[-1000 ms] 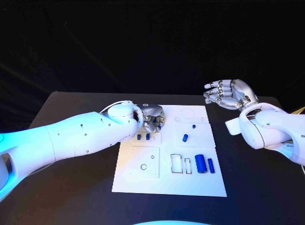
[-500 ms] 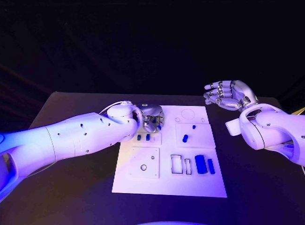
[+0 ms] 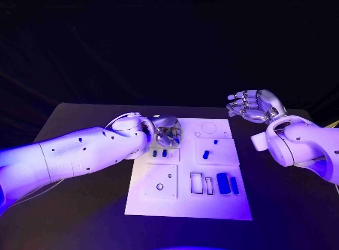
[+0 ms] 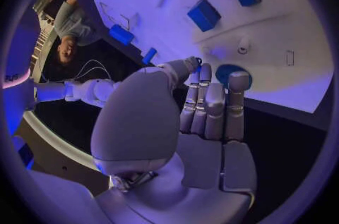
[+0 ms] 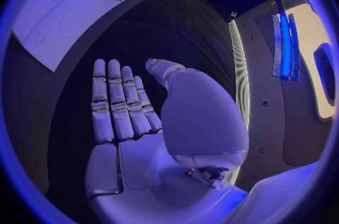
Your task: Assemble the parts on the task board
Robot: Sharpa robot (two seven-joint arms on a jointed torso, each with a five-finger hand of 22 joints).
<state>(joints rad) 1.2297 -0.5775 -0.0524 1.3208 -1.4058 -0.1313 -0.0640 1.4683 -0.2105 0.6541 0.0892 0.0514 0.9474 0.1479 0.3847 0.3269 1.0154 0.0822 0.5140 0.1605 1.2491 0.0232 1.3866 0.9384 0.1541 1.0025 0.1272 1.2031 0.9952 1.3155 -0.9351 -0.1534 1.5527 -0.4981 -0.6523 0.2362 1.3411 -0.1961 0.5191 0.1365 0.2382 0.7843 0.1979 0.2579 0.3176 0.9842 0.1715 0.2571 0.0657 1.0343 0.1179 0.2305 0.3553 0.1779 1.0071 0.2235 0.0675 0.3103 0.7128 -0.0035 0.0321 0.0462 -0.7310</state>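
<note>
Hovering over the task board (image 3: 188, 200) at its far-left corner, the left hand (image 3: 167, 130) curls its fingers above a round blue part (image 4: 229, 73), grip impossible to tell, while the right hand (image 3: 252, 105), open and empty, waits beyond the far-right corner.

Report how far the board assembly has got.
Early stage, as far as can be seen. Done: nothing clearly seated; blue parts lie loose on the board, including the two long pieces and the small pair. In hand: the left hand is over the board's far left corner, fingertips near a round blue part; whether it grips it is unclear. The right hand is open, off the board. Left: placing the loose parts.
</note>
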